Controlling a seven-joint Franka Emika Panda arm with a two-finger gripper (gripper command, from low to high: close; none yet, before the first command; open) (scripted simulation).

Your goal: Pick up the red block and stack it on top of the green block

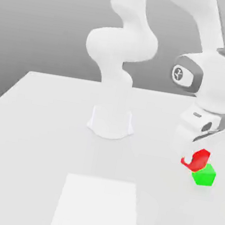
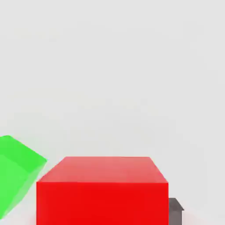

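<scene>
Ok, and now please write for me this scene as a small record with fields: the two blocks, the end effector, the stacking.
red block: at the end effector, one finger against its side
green block: on the table, toward the exterior view's right
end effector: closed on the red block
blocks in hand view: side by side, turned differently
stacking: not done; red is not resting on green
height of red above table: cannot tell
</scene>
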